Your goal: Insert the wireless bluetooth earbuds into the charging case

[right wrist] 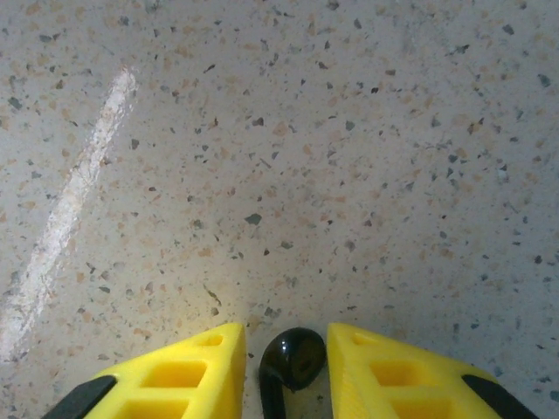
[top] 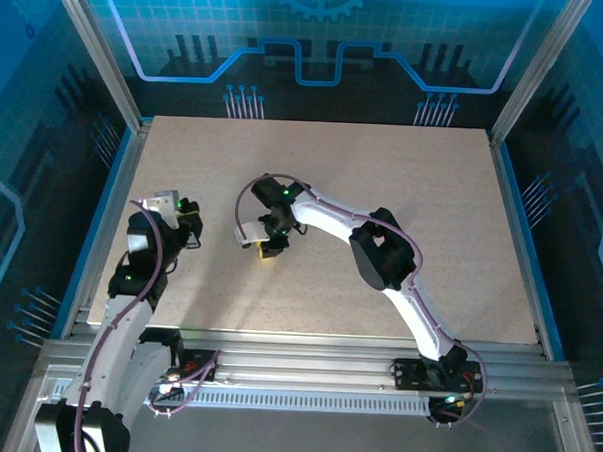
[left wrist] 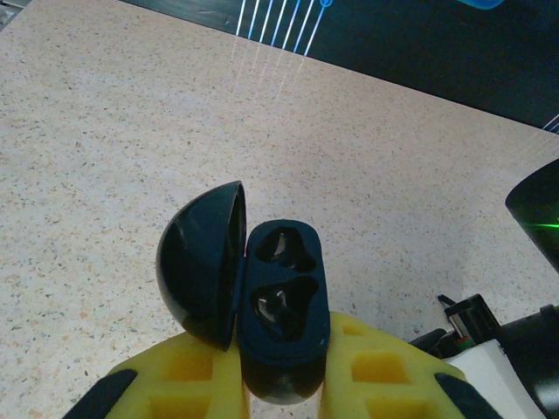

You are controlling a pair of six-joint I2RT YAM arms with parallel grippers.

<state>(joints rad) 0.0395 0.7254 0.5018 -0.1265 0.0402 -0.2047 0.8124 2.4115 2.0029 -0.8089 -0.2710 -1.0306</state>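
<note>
Right wrist view: my right gripper [right wrist: 286, 382] straddles a black earbud [right wrist: 293, 356] on the table [right wrist: 306, 157], jaws narrow. I cannot tell if they pinch it yet. My left gripper [left wrist: 281, 384] clamps the open charging case [left wrist: 284, 297]. Next I need a firm pinch, then a lift.

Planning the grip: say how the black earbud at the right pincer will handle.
Glossy and rounded, the earbud probably slips easily in the pincer. Tiny beside it, so likely very light. A nudge may roll it.
</note>
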